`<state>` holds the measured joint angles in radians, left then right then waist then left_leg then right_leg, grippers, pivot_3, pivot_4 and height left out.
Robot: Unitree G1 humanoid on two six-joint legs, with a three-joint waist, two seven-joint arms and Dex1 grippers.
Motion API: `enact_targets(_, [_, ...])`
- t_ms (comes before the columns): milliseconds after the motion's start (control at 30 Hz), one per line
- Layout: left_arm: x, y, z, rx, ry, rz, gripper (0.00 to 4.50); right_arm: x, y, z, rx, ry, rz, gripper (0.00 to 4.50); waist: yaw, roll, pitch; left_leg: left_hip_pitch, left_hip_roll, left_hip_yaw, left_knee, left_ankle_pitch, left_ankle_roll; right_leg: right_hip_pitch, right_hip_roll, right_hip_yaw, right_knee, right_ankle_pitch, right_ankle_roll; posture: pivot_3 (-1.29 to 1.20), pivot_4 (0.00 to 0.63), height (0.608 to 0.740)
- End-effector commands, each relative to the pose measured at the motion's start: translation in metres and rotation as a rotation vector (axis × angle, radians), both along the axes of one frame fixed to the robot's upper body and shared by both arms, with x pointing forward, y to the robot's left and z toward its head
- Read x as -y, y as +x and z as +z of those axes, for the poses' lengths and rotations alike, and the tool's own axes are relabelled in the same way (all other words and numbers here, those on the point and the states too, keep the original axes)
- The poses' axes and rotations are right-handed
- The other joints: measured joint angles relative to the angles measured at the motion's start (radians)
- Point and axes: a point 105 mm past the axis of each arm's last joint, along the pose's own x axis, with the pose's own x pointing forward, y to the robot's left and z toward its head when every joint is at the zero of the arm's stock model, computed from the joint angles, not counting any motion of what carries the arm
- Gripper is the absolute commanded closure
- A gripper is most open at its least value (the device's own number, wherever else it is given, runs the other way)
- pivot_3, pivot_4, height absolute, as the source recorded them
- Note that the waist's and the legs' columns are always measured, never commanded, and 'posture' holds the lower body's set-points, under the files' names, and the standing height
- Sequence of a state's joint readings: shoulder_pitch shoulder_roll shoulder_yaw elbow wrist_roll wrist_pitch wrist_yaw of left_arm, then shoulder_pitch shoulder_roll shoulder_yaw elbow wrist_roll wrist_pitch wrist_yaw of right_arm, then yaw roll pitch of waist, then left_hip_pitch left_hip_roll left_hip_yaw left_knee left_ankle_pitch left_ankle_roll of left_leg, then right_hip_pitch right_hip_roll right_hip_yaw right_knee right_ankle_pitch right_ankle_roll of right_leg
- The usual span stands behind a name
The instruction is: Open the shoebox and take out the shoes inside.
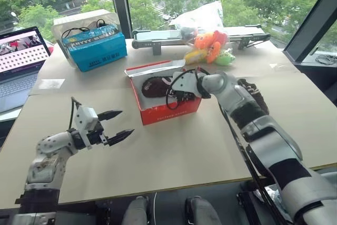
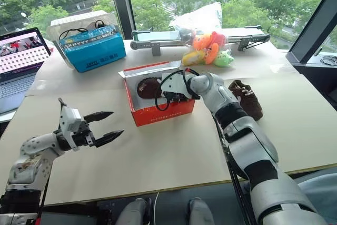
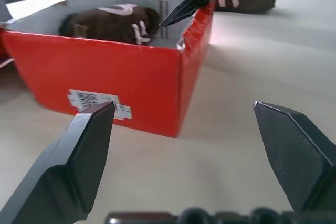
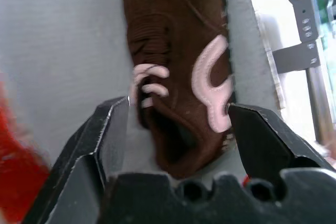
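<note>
Windows and treetops back the pale table (image 1: 174, 156), where the red shoebox (image 1: 171, 111) sits mid-frame, lid already back, one brown shoe (image 1: 152, 86) inside and the other (image 2: 248, 98) out to its right. You're on the second pick: right gripper (image 4: 178, 116) hovers wide over the white-marked shoe, so lower, straddle and close; left gripper (image 1: 116, 126) waits wide at lower left.

My right arm (image 1: 231, 98) hides part of the shoebox (image 1: 168, 111) and the shoe (image 1: 152, 85) inside it; the second shoe (image 2: 247, 97) shows partly behind my forearm. The laptop (image 1: 18, 59) is cut by the frame edge.
</note>
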<state>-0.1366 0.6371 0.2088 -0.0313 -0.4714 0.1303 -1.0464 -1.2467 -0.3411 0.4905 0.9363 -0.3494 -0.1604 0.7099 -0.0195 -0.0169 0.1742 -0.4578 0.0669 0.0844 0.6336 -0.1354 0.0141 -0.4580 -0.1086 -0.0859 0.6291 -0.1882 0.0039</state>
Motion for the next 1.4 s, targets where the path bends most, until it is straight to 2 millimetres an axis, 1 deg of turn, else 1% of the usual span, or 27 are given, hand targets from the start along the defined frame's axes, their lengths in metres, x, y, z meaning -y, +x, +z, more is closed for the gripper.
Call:
enact_targets(33, [0.001, -0.007, 0.011, 0.048, 0.003, 0.005, 0.0, -0.002, 0.008, 0.011, 0.088, -0.007, -0.007, 0.93, -0.001, 0.0, 0.0, 0.0, 0.0, 0.0, 0.0, 0.0, 0.0, 0.0, 0.0, 0.0, 0.0, 0.0, 0.0, 0.0, 0.15, 0.74])
enact_targets(167, [0.0, -0.012, 0.007, 0.029, 0.014, 0.016, 0.0, -0.011, 0.011, 0.016, 0.116, -0.006, -0.006, 0.93, -0.001, 0.0, 0.0, 0.001, 0.001, 0.0, 0.0, 0.0, -0.001, 0.0, 0.0, 0.0, 0.001, 0.001, -0.001, 0.0, 0.15, 0.74])
enact_targets(333, [-0.001, -0.012, 0.009, 0.031, 0.012, 0.025, 0.0, -0.02, 0.011, 0.006, 0.101, -0.029, -0.001, 0.93, -0.002, 0.0, 0.0, 0.002, 0.001, 0.0, 0.0, 0.0, -0.001, 0.0, 0.0, 0.0, 0.001, 0.001, -0.001, 0.0, 0.15, 0.74])
enact_targets(433, [-0.001, -0.012, 0.009, 0.03, 0.013, 0.027, 0.0, -0.02, 0.012, 0.001, 0.105, -0.062, -0.008, 0.93, -0.002, 0.0, 0.0, 0.001, 0.001, 0.0, 0.0, 0.0, -0.001, 0.0, 0.0, 0.0, 0.001, 0.001, -0.001, 0.0, 0.15, 0.74])
enact_targets(567, [0.001, -0.014, 0.008, 0.02, 0.016, 0.027, 0.0, -0.018, 0.011, -0.02, 0.067, -0.135, -0.025, 0.93, -0.002, 0.0, 0.0, 0.001, 0.001, 0.0, 0.0, 0.0, -0.001, 0.0, 0.0, 0.0, 0.001, 0.001, -0.001, 0.0, 0.15, 0.74])
enact_targets(700, [0.001, -0.014, 0.007, 0.015, 0.016, 0.03, 0.0, -0.014, 0.013, -0.031, 0.046, -0.151, -0.061, 0.93, -0.003, 0.0, 0.0, 0.002, 0.001, 0.0, 0.0, 0.0, -0.001, 0.0, 0.0, 0.0, 0.002, 0.001, -0.001, 0.0, 0.15, 0.74])
enact_targets(833, [0.001, -0.014, 0.007, 0.013, 0.018, 0.032, 0.0, -0.014, 0.013, -0.039, 0.015, -0.129, -0.098, 0.93, -0.002, 0.0, 0.0, 0.003, 0.001, 0.0, 0.0, 0.0, -0.001, 0.001, 0.0, 0.0, 0.002, 0.001, -0.001, 0.0, 0.15, 0.74])
enact_targets(1067, [0.0, -0.014, 0.008, 0.016, 0.024, 0.038, 0.0, -0.018, 0.011, -0.045, -0.037, -0.084, -0.123, 0.93, -0.007, 0.0, -0.001, 0.004, 0.001, 0.0, 0.0, 0.0, -0.001, 0.002, 0.0, 0.0, 0.002, 0.001, -0.001, 0.0, 0.15, 0.74])
enact_targets(1133, [0.0, -0.014, 0.008, 0.016, 0.025, 0.039, 0.0, -0.018, 0.011, -0.047, -0.044, -0.082, -0.122, 1.44, -0.008, 0.0, -0.001, 0.004, 0.002, 0.0, 0.0, 0.0, -0.001, 0.002, 0.0, 0.0, 0.002, 0.001, -0.001, 0.0, 0.15, 0.74])
enact_targets(1167, [0.0, -0.015, 0.008, 0.016, 0.024, 0.04, 0.0, -0.019, 0.01, -0.047, -0.046, -0.081, -0.121, 1.61, -0.009, 0.0, -0.001, 0.004, 0.001, 0.0, 0.0, 0.0, -0.001, 0.002, 0.0, 0.0, 0.002, 0.001, -0.001, 0.0, 0.15, 0.74])
enact_targets(1200, [0.0, -0.015, 0.008, 0.016, 0.024, 0.04, 0.0, -0.019, 0.01, -0.047, -0.048, -0.079, -0.121, 1.98, -0.011, 0.0, -0.001, 0.004, 0.001, 0.0, 0.0, 0.0, -0.001, 0.002, 0.0, 0.0, 0.002, 0.001, -0.001, 0.0, 0.15, 0.74])
enact_targets(1267, [0.0, -0.015, 0.008, 0.016, 0.024, 0.041, 0.0, -0.019, 0.01, -0.047, -0.047, -0.075, -0.12, 2.57, -0.014, 0.0, -0.001, 0.004, 0.001, 0.0, 0.0, 0.0, -0.001, 0.002, 0.0, 0.0, 0.002, 0.001, -0.001, 0.0, 0.15, 0.74])
enact_targets(1300, [0.0, -0.015, 0.008, 0.016, 0.024, 0.041, 0.0, -0.019, 0.01, -0.047, -0.047, -0.075, -0.12, 2.98, -0.015, 0.0, -0.001, 0.004, 0.001, 0.0, 0.0, 0.0, -0.001, 0.002, 0.0, 0.0, 0.002, 0.001, -0.001, 0.0, 0.15, 0.74])
enact_targets(1367, [0.0, -0.015, 0.008, 0.016, 0.024, 0.041, 0.0, -0.019, 0.01, -0.047, -0.046, -0.071, -0.121, 3.55, -0.017, 0.0, -0.001, 0.004, 0.001, 0.0, 0.0, 0.0, -0.001, 0.002, 0.0, 0.0, 0.002, 0.001, -0.001, 0.0, 0.15, 0.74])
enact_targets(1400, [0.0, -0.015, 0.009, 0.016, 0.024, 0.041, 0.0, -0.019, 0.01, -0.047, -0.047, -0.067, -0.122, 3.93, -0.017, 0.0, -0.001, 0.004, 0.001, 0.0, 0.0, 0.0, -0.001, 0.002, 0.0, 0.0, 0.002, 0.001, -0.001, 0.0, 0.15, 0.74])
